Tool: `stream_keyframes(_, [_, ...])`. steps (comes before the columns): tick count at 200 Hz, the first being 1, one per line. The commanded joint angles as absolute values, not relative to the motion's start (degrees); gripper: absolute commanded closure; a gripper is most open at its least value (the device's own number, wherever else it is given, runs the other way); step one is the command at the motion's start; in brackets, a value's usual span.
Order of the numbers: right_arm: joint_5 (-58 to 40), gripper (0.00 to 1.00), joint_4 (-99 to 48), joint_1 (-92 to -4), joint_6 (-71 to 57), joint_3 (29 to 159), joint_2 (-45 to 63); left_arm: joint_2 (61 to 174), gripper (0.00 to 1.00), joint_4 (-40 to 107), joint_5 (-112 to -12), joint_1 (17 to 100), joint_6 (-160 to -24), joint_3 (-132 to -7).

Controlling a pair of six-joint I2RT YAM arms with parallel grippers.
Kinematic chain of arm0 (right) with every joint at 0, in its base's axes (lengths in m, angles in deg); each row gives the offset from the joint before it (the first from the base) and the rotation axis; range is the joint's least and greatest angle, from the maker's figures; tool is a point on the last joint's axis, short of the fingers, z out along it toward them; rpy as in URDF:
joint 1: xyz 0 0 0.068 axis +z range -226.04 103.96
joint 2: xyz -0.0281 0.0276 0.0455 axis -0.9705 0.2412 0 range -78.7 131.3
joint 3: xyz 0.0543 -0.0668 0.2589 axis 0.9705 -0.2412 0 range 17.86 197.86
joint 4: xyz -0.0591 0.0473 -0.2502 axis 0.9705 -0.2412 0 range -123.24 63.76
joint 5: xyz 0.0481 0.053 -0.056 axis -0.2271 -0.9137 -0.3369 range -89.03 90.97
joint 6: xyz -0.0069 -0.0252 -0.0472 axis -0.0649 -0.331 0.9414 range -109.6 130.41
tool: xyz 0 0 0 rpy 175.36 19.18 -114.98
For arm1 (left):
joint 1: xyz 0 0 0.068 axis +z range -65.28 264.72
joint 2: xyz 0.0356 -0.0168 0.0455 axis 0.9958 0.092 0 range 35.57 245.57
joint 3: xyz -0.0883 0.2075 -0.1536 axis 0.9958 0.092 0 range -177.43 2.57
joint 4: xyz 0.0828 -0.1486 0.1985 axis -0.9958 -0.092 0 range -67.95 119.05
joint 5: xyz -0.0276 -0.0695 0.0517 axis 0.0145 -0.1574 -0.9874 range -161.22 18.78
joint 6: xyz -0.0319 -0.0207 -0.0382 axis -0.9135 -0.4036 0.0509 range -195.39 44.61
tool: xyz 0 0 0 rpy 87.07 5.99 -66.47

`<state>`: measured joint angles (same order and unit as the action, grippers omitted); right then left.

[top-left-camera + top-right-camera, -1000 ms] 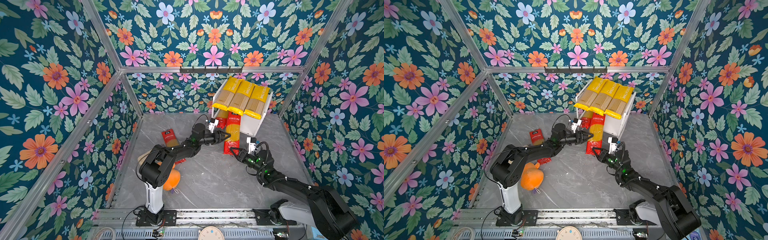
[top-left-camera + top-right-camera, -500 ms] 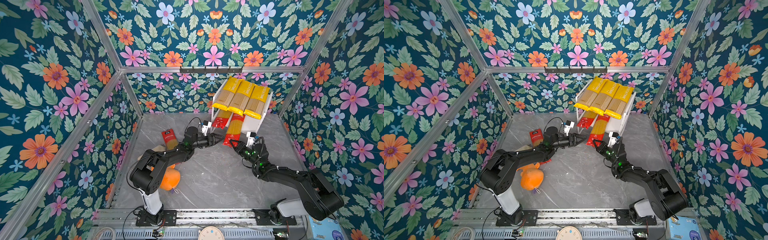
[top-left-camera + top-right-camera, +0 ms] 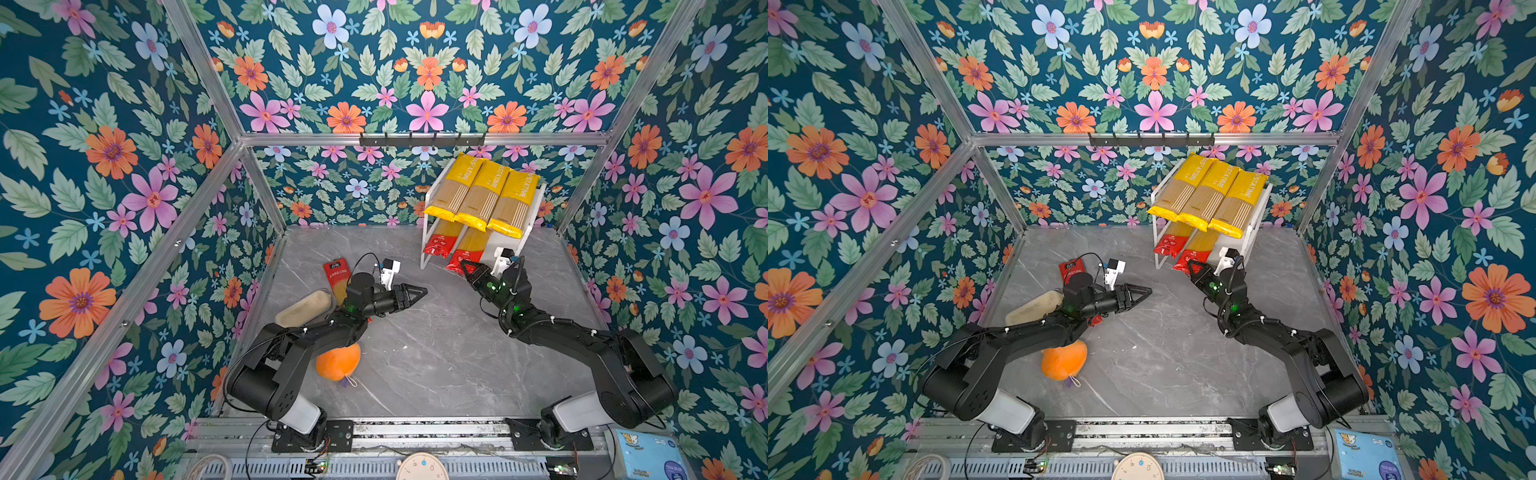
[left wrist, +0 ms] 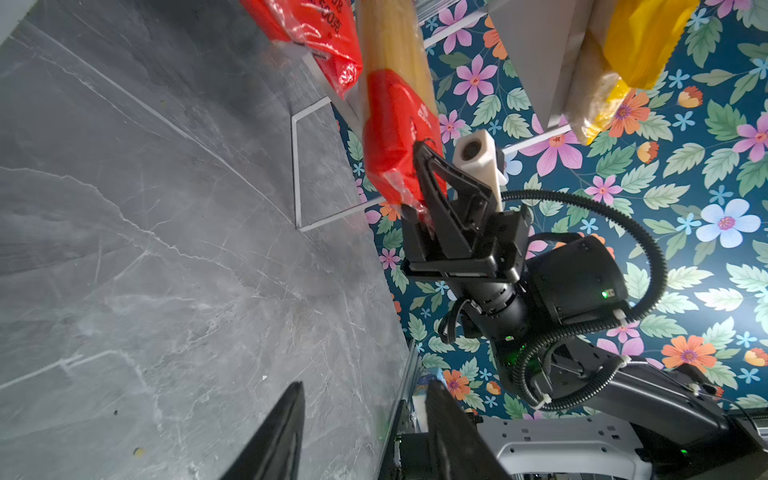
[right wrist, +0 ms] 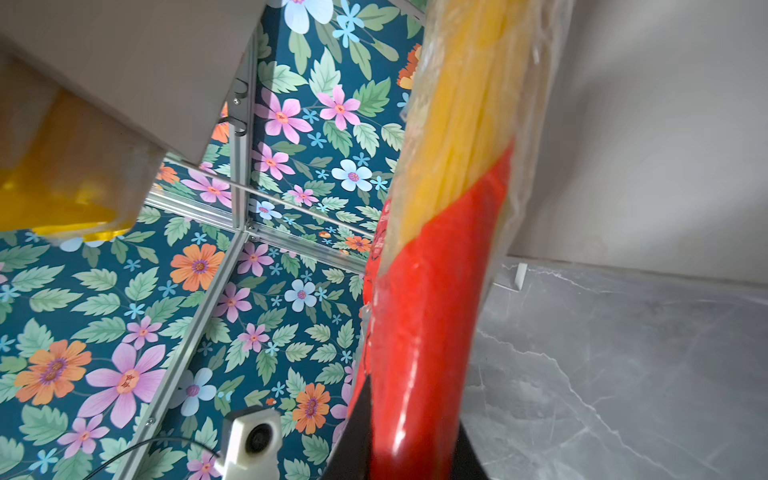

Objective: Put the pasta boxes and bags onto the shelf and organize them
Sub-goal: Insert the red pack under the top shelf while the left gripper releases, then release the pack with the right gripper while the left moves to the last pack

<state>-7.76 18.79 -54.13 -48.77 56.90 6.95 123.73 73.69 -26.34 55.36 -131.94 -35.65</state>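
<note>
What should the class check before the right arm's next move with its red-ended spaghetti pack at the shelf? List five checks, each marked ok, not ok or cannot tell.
1. Right gripper shut on held pack: ok.
2. Held pack resting on the shelf's lower board: cannot tell, yellow packs hide it.
3. Left gripper open, empty, away from shelf: ok.
4. Three yellow packs side by side on top: ok.
5. Every pack shelved: not ok, last red pack lies on the table.
</note>
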Motion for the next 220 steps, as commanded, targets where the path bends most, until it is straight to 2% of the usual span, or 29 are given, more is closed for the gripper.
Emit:
stream_keyframes(1, [-7.2, 0.78, 23.8, -54.7, -47.3, 58.0, 8.0, 123.3, 0.50, 73.0, -26.9, 55.4, -130.4, -35.7])
stream_keyframes(27, [-8.5, 0.62, 19.9, -54.7, -47.6, 57.5, 6.7, 123.4, 0.50, 72.4, -27.0, 55.5, -129.8, -35.8])
stream_keyframes(58, [-8.7, 0.61, 17.4, -54.7, -48.7, 54.8, 3.8, 124.7, 0.50, 72.2, -26.6, 55.5, -129.9, -36.4])
stream_keyframes(75, [-8.8, 0.65, 16.9, -54.6, -48.7, 53.3, 1.9, 125.0, 0.50, 72.4, -26.5, 55.5, -130.0, -36.8])
stream_keyframes(111, [-7.5, 0.84, 12.5, -54.7, -46.2, 54.2, 0.4, 125.3, 0.50, 72.5, -26.5, 55.4, -130.0, -36.9])
stream_keyframes(122, [-7.3, 0.87, 11.7, -54.7, -45.4, 55.6, 1.2, 125.6, 0.50, 72.6, -26.4, 55.5, -130.3, -37.0])
stream_keyframes(150, [-6.7, 0.91, 9.9, -55.0, -42.6, 59.0, 3.3, 125.1, 0.50, 73.0, -26.6, 55.4, -130.6, -36.5])
stream_keyframes(220, [-9.2, 0.94, 6.1, -57.4, -39.7, 63.3, 6.0, 124.9, 0.50, 72.5, -26.7, 55.4, -130.1, -36.3])
